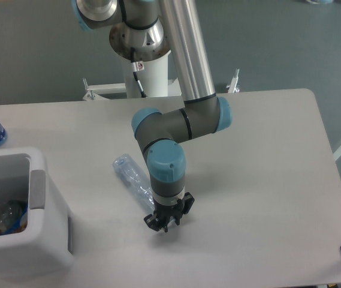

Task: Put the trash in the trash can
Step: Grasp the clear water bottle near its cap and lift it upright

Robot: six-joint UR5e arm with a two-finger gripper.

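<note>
One bottle already lies inside the trash can [35,198], far left of the tool [165,221]. The tool grips the longer bottle [132,177] on the table [266,168]; binning remains.
</note>
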